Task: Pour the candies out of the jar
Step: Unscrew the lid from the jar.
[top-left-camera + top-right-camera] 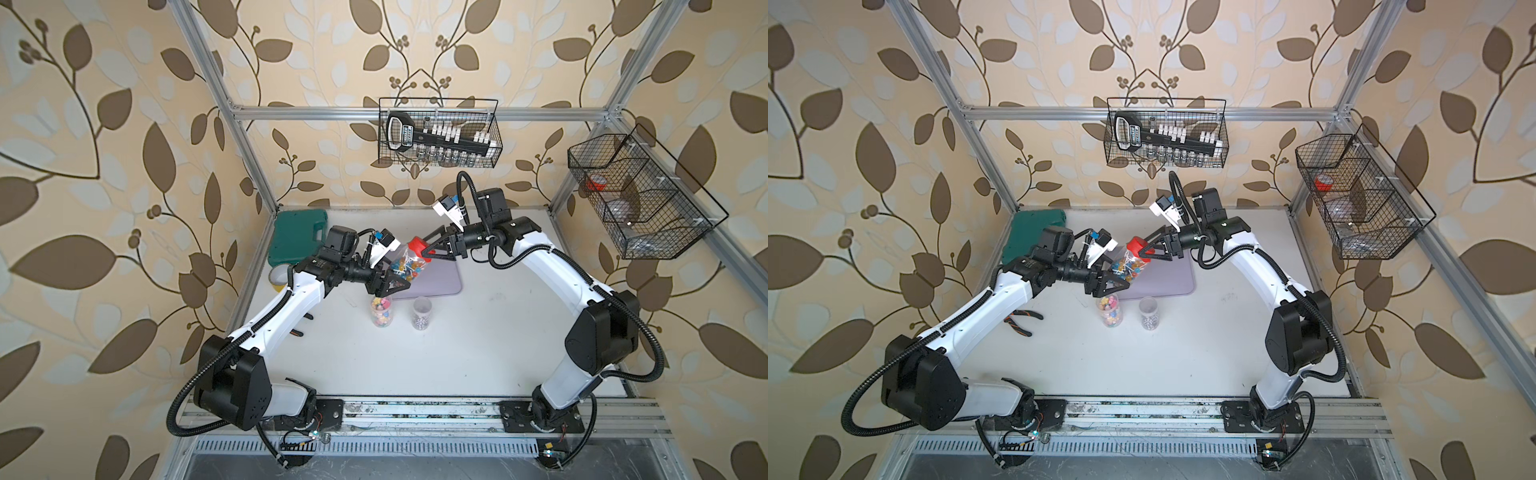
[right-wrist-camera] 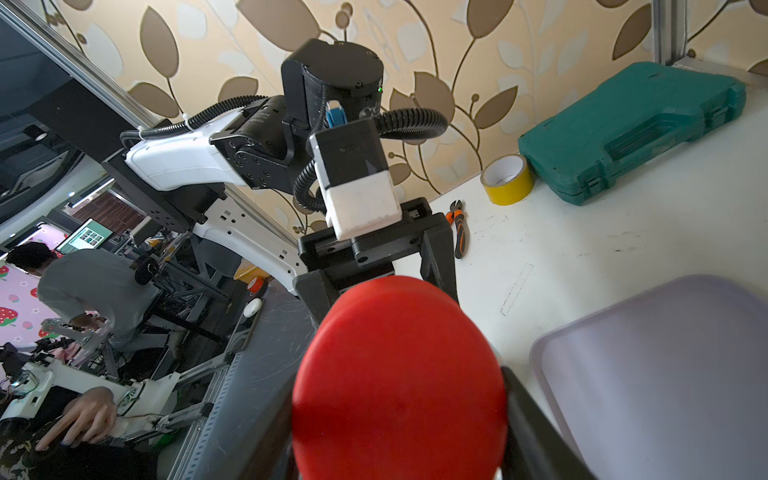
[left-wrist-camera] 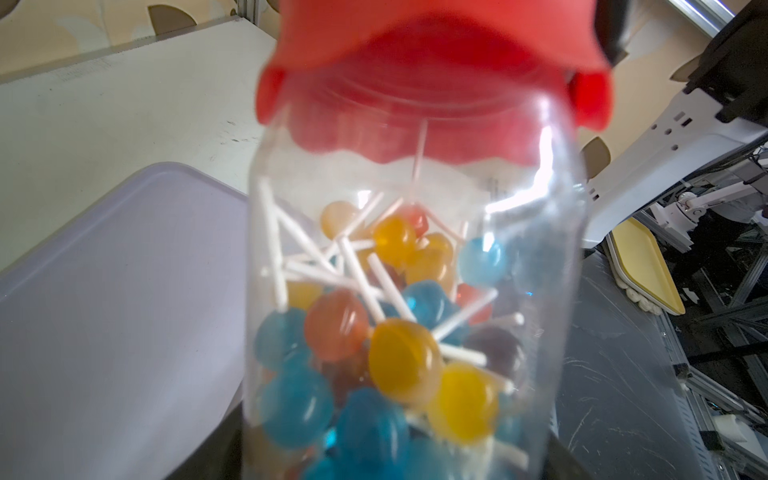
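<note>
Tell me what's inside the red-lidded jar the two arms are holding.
Round lollipops on white sticks: blue, yellow, orange, a few darker. The red lid covers the mouth. The left gripper holds the lower part of the jar, but lollipops can still be seen there.

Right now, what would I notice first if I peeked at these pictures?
A clear jar full of bright lollipops, held tilted in the air close to a lilac tray. The left claw grips its body while the right claw pinches its red lid.
</note>
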Tool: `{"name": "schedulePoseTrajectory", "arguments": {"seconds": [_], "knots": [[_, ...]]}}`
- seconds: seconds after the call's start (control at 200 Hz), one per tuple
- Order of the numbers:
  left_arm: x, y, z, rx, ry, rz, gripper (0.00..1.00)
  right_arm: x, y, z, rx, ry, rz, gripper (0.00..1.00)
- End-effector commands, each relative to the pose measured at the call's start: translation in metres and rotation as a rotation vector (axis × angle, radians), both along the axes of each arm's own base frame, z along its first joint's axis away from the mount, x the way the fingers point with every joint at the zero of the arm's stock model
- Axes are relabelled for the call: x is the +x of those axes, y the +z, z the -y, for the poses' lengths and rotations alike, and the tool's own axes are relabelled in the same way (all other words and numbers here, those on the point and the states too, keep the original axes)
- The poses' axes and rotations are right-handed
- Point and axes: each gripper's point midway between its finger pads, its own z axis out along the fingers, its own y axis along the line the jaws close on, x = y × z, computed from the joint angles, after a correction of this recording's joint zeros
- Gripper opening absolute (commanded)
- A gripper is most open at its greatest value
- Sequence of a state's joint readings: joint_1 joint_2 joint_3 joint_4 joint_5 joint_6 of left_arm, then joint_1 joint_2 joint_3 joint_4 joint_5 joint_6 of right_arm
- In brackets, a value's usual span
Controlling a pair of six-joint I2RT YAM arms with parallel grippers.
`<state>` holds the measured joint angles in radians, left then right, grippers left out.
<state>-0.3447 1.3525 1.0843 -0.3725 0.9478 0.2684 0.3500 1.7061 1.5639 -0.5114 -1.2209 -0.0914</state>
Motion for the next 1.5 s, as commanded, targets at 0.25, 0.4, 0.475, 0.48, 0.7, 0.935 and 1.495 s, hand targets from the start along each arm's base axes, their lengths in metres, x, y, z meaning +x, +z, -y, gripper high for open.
{"name": "schedulePoseTrajectory", "arguments": {"seconds": [0.25, 0.4, 0.475, 0.48, 0.7, 0.935, 1.495], "knots": [[0.005, 0.028, 0.006, -0.060, -0.053, 0.077, 0.69, -0.003, 0.024, 0.013, 0.039, -0.038, 0.027, 0.52], [0.006, 0.024, 0.006, -0.047, -0.054, 0.069, 0.69, 0.002, 0.030, 0.017, 0.051, -0.075, 0.029, 0.50], [0.006, 0.023, 0.005, -0.041, -0.054, 0.068, 0.69, 0.002, 0.035, 0.018, 0.054, -0.085, 0.038, 0.49], [0.006, 0.023, 0.005, -0.041, -0.054, 0.068, 0.69, 0.002, 0.035, 0.018, 0.054, -0.087, 0.038, 0.49], [0.007, 0.020, 0.004, -0.026, -0.046, 0.074, 0.69, 0.011, 0.044, 0.026, 0.057, -0.150, 0.040, 0.49], [0.009, 0.018, 0.003, -0.010, -0.032, 0.080, 0.69, 0.037, 0.036, 0.043, 0.008, -0.311, -0.013, 0.50], [0.020, 0.007, -0.002, 0.045, 0.019, 0.094, 0.69, 0.095, -0.134, 0.197, -0.613, -1.115, -0.271, 0.50]]}}
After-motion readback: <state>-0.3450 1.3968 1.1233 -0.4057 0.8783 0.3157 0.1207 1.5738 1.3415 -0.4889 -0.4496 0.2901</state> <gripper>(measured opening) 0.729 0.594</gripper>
